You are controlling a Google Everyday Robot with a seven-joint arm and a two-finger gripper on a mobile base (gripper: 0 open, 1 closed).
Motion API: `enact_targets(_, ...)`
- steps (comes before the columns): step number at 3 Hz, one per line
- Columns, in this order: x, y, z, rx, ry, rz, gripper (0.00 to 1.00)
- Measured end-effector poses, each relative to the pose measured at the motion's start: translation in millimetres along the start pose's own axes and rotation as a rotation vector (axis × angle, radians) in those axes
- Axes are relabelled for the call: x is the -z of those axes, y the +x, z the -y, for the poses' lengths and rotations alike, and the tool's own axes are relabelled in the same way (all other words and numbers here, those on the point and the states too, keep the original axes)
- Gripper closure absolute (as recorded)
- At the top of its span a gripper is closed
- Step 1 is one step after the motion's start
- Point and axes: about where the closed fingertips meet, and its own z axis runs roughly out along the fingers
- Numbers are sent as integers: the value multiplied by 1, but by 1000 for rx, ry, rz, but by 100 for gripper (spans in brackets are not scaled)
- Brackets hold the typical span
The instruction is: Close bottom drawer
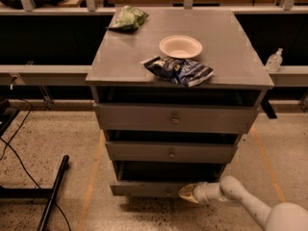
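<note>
The bottom drawer (144,188) is the lowest grey drawer of the cabinet (178,124), with a slim front panel. It stands pulled out a little, with a dark gap above its front. My gripper (185,192) is at the end of the white arm (240,201) that reaches in from the lower right. Its tip rests against the right half of the drawer's front panel, near the middle. The drawer's small knob is just left of the gripper.
Above it are the middle drawer (171,152) and the top drawer (175,119) with a brass knob. On the cabinet top lie a white bowl (180,46), a blue chip bag (179,70) and a green bag (127,18). A black pole (54,191) and cables lie on the floor at left.
</note>
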Motion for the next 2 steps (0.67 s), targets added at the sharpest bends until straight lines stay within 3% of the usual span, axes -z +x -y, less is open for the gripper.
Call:
enact_targets(1,12,28,-15,-41,7,1,100)
enact_targets(2,8,52,-30,-76,-20,-14,100)
